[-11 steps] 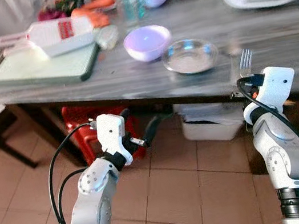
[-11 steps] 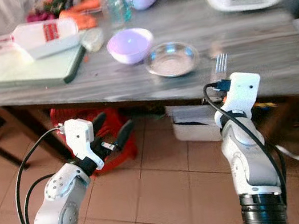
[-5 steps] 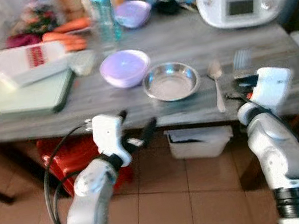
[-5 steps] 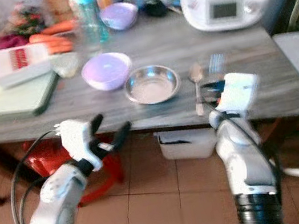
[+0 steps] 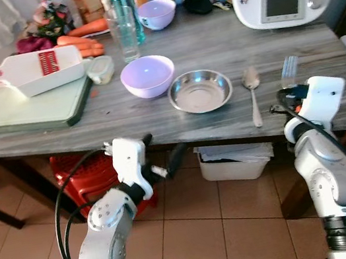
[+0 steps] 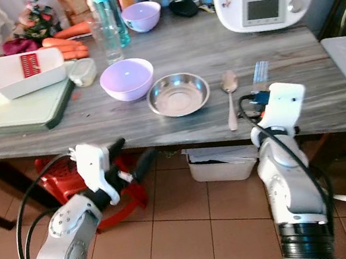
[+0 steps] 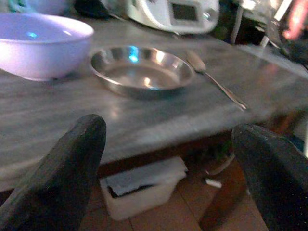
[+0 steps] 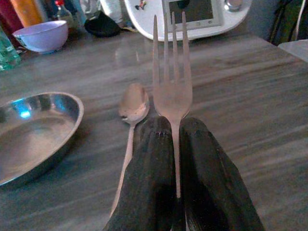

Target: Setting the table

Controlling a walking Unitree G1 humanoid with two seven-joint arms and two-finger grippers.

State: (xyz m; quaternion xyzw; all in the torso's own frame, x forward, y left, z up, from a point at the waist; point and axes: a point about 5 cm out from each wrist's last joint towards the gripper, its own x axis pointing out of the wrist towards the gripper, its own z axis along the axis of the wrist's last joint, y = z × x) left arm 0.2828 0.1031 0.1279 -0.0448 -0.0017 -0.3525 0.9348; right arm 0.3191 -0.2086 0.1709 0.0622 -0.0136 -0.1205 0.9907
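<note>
The right tool [image 8: 175,159] has its two black fingers pressed together on the handle of a silver metal fork [image 8: 171,84], tines pointing to 12 o'clock over the grey wood-grain counter [image 5: 157,115]. A silver spoon [image 5: 252,92] already lies at 3 o'clock of the shallow round steel dish [image 5: 200,91], with the fork held just beyond it. The step in hand looks like laying the fork; next it should be lowered beside the spoon and released. The left tool [image 7: 168,159] is held spread and empty in front of the counter edge.
</note>
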